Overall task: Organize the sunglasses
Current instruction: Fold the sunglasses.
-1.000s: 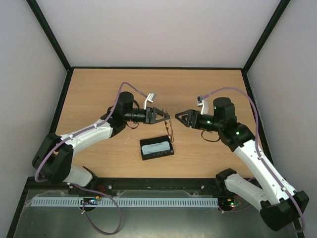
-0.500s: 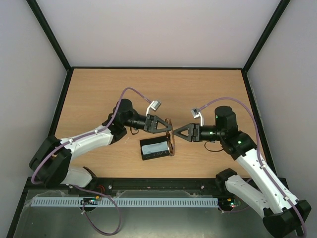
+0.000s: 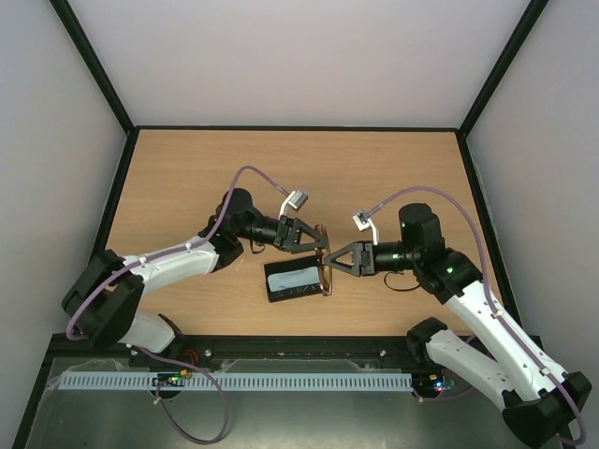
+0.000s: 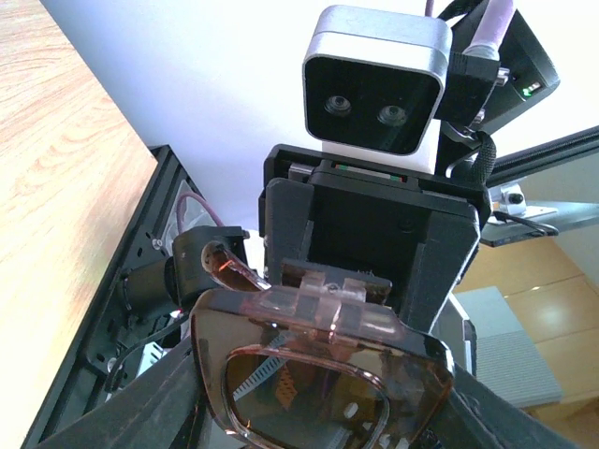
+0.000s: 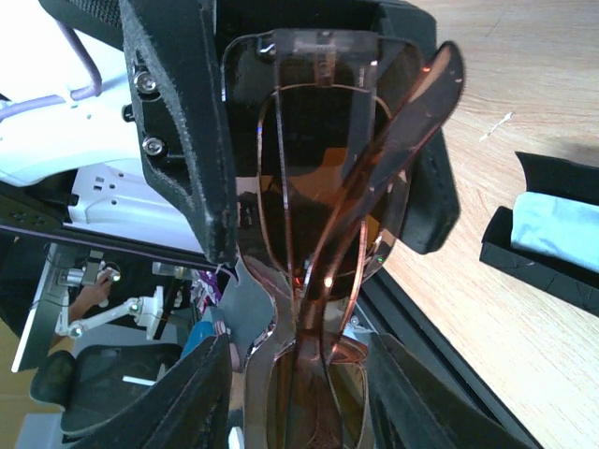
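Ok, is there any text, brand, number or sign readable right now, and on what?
No text can be read in any view.
The black case: faint pale marks on its near wall, too small to read.
The sunglasses: no print shows.
The grey wrist camera: blank face.

Top external: above the near edge, looking down on the whole table (image 3: 187,168). Wrist views: very close, facing each other across the sunglasses (image 5: 318,168), which all three share.

Both arms reach inward, tips meeting; left hand (image 3: 318,245) clamps the sunglasses (image 5: 323,168), right hand (image 3: 332,265) straddles them, half-closed.
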